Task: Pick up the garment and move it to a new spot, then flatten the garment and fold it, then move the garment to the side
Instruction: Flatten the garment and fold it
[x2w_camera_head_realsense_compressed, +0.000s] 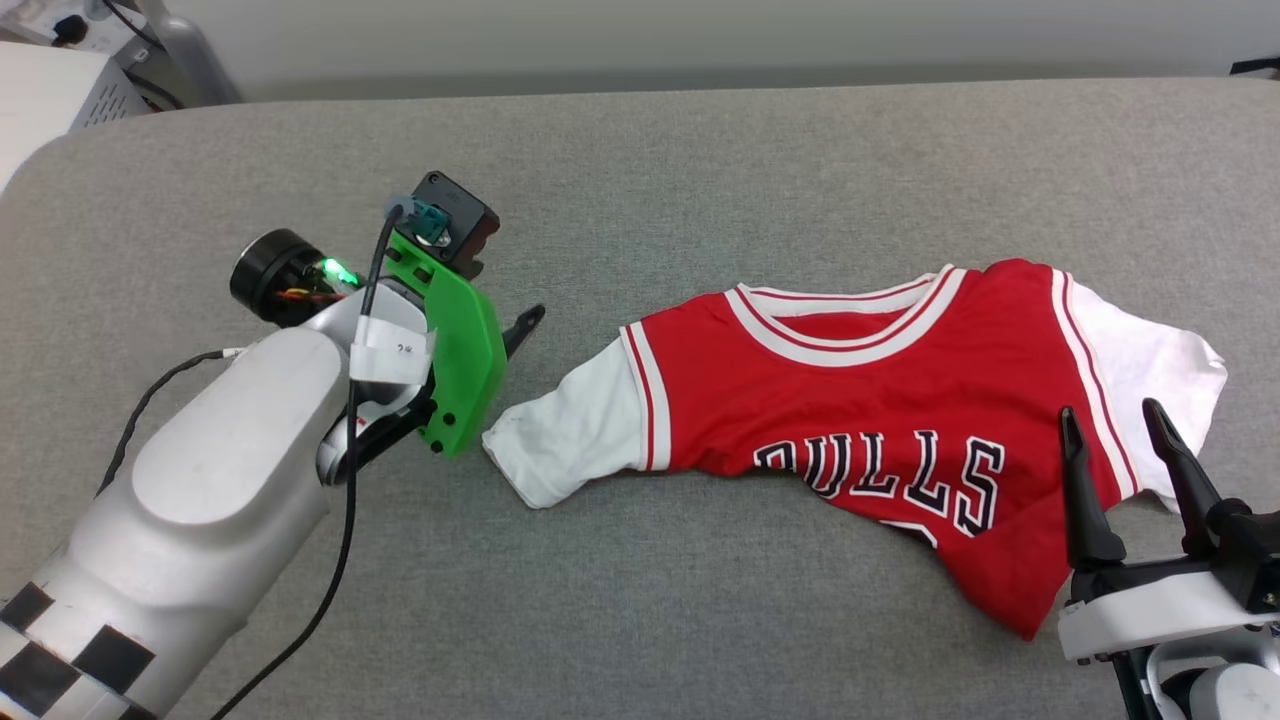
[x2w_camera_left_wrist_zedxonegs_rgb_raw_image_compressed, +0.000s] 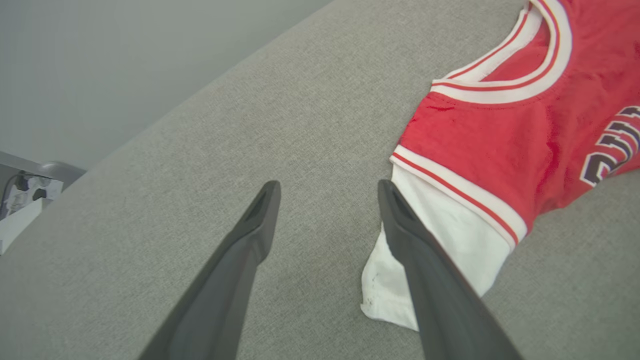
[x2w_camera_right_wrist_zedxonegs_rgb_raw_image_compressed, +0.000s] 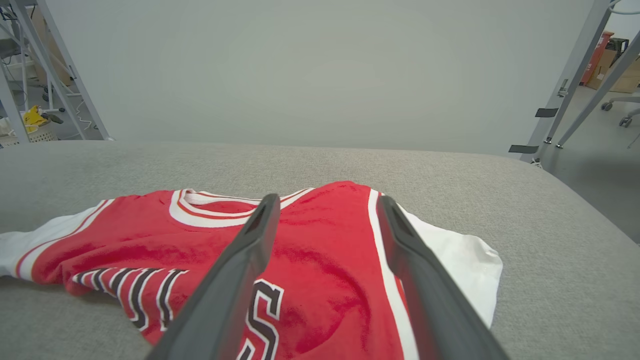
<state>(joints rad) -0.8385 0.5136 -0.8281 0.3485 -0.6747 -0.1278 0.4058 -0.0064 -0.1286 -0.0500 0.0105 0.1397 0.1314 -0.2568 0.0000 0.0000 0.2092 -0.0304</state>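
Garment (x2w_camera_head_realsense_compressed: 860, 400) lies rumpled on grey pad (x2w_camera_head_realsense_compressed: 640, 170), lower half bunched. L gripper (x2w_camera_left_wrist_zedxonegs_rgb_raw_image_compressed: 327, 186) splayed, empty, sleeve (x2w_camera_left_wrist_zedxonegs_rgb_raw_image_compressed: 450, 240) beside its right finger. R gripper (x2w_camera_head_realsense_compressed: 1110, 412) splayed, empty, over BULLS side. Prob. both staged for pickup.

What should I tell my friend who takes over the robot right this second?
Garment: front up on the gray padded table, rumpled, lower part tucked under.
Left gripper: open, empty, by the tip of the white sleeve on the robot's left.
Right gripper: open, empty, over the red body near the other sleeve.
Done: nothing folded; whether it was already moved cannot be told.
Left: flatten it, fold it, move it to the side.
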